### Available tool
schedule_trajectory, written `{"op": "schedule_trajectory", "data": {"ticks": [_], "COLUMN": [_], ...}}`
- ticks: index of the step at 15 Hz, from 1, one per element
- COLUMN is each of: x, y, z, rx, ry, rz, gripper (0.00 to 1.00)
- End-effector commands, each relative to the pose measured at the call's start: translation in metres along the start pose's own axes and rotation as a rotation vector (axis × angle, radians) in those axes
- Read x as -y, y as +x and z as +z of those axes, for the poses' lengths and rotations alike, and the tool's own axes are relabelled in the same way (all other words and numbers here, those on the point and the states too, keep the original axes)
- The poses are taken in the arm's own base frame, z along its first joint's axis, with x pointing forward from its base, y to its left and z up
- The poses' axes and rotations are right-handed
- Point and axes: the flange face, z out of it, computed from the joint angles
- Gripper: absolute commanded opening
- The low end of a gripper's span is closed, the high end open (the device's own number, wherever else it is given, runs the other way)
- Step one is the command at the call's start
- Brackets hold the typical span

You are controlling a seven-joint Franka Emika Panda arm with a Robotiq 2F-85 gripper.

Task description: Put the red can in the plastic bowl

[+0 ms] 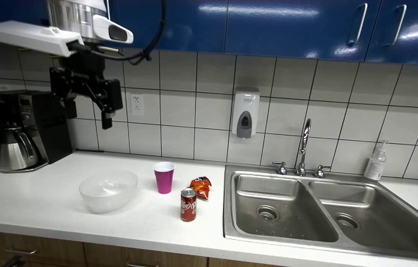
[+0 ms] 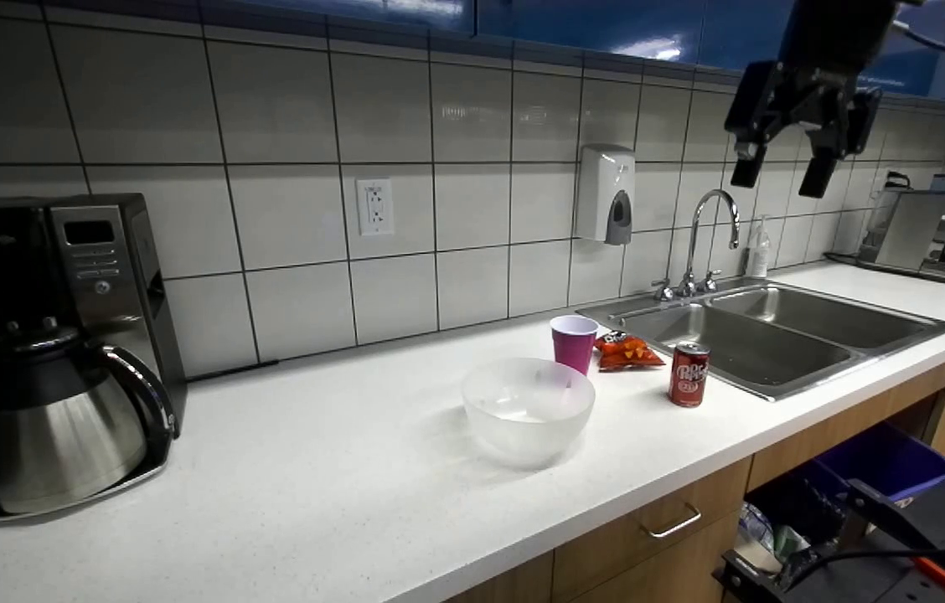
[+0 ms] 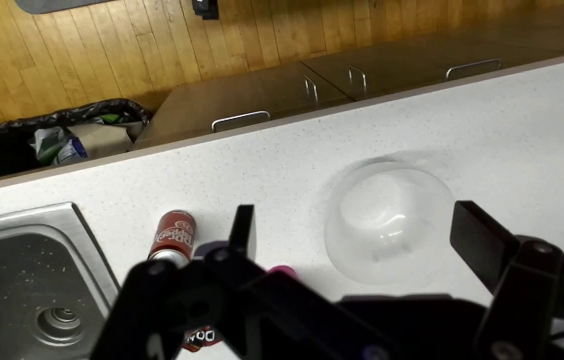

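The red can (image 1: 188, 206) stands upright on the white counter near the sink in both exterior views (image 2: 689, 377). In the wrist view the can (image 3: 176, 232) is at the left, its top partly hidden by a finger. The clear plastic bowl (image 1: 106, 203) stands upright on the counter, left of the can and apart from it in both exterior views (image 2: 514, 440). No contents show in it. My gripper (image 1: 89, 115) is open and empty, high above the counter, also in an exterior view (image 2: 782, 174). In the wrist view the bowl (image 3: 338, 250) lies between the open fingers (image 3: 354, 235).
A pink cup (image 1: 164, 181) and an orange chip bag (image 1: 202, 187) stand between bowl and sink, behind the can. The double sink (image 1: 229, 222) with its faucet (image 1: 304, 144) is to the right. A coffee maker (image 2: 70, 419) is at the left. Blue cabinets (image 1: 294, 29) hang above.
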Motion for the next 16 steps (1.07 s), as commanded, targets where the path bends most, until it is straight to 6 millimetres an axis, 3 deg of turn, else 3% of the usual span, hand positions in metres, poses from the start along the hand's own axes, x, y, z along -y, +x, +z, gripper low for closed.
{"op": "schedule_trajectory", "data": {"ticks": [1, 5, 16], "x": [-0.023, -0.048, -0.096], "y": [-0.004, 0.016, 0.046], "z": [0.033, 0.048, 0.128], "rx": [0.003, -0.036, -0.094], "ry": [-0.033, -0.041, -0.052], "rz": [-0.021, -0.027, 0.007], "gripper": [1.0, 1.0, 1.0]}}
